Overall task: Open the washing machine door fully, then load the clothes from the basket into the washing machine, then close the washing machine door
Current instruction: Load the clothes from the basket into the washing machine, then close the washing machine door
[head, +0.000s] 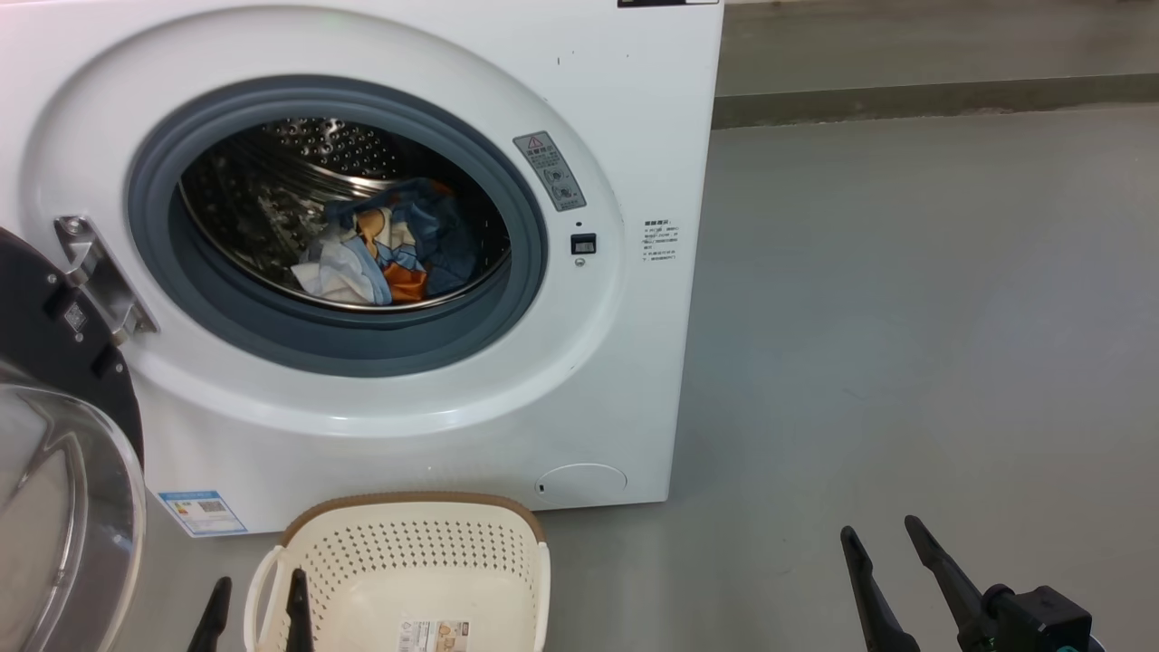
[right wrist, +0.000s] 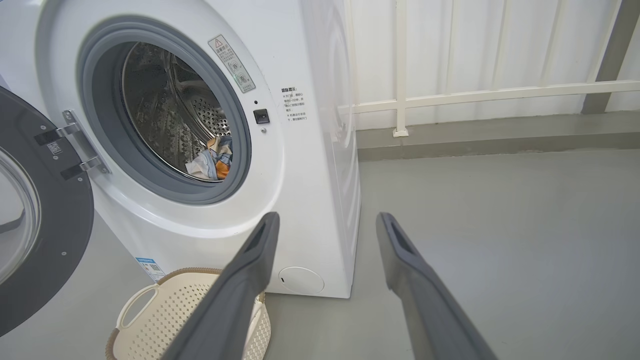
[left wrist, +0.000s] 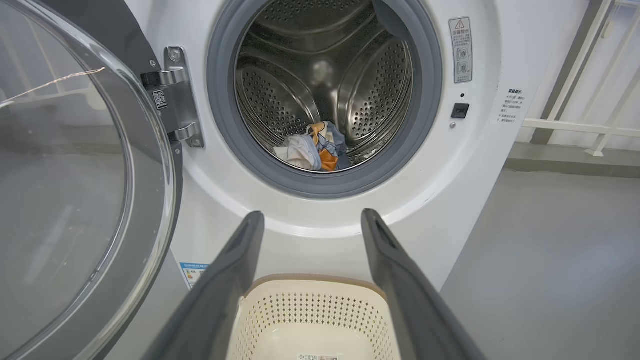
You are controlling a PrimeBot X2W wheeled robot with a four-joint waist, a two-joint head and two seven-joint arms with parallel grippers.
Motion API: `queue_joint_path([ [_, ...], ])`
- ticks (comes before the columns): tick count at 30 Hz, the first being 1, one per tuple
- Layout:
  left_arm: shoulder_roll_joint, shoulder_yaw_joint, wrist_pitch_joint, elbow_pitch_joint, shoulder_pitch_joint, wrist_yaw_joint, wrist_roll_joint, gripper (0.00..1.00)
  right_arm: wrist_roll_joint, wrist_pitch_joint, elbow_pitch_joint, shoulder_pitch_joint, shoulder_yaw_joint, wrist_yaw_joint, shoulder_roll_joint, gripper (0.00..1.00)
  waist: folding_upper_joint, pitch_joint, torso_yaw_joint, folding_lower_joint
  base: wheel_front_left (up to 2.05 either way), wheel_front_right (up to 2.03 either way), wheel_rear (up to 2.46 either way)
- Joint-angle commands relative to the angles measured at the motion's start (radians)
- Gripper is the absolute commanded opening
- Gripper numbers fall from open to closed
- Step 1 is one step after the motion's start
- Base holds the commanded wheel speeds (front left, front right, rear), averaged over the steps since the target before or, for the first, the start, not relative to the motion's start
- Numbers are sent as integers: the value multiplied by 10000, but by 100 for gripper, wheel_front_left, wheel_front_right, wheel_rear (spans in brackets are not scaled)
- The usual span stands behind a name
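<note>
- Head view: one big white boxy front-loading washing machine (head: 634, 136), with one grey rubber gasket (head: 530, 263) ringing one perforated steel drum (head: 272, 190).
- Head view: one round glossy black door (head: 63, 435) with a clear glass bowl window, swung wide open at the machine's left on one metal hinge (head: 100, 281).
- Head view: one heap of light blue clothes (head: 389, 249) with orange and white patches, lying at the bottom of the drum; how many garments cannot be told.
- Head view: one cream-white perforated plastic basket (head: 407, 543) with a brown rim, on the grey floor (head: 905, 317) just in front of the machine, with one label sticker (head: 435, 634) on its bottom.
- Head view: one blue energy sticker (head: 201, 512) and one round cap (head: 579, 483), both low on the machine's front.
- Head view: one left gripper (head: 259, 580), two dark fingers spread and empty, at the basket's left handle; whether it touches cannot be told.
- Head view: one right gripper (head: 880, 527), two dark fingers spread and empty, over bare floor well right of the basket.
- Left wrist view: two fingers wide apart, the basket below between them, the clothes in the drum beyond, the open door at left.
- Right wrist view: two fingers wide apart, the basket at lower left, one white railing (right wrist: 475, 95) beyond the machine.
</note>
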Motion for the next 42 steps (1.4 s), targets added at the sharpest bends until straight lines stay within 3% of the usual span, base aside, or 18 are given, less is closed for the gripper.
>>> queue_joint_path([
  [1, 94, 392, -93, -102, -361, -100, 89, 100, -118, -15, -288, -50, 263, 62, -35, 100, 0, -2, 4, 0, 0, 0, 0],
  [16, -7, 370, -93, 3, -391, -211, 287, 100, -147, 7, -345, -55, 239, 62, -19, 100, 0, -10, 4, 0, -16, 16, 0],
  [32, -12, 268, -87, 75, -405, -153, 433, 100, -178, 34, -367, -84, 199, 62, -9, 100, 0, -45, 14, 0, -150, 150, 0],
  [42, -9, 203, -88, 9, -436, -103, 452, 100, -150, 50, -372, -74, 194, 62, -4, 100, 0, -17, 33, 0, -47, 47, 0],
])
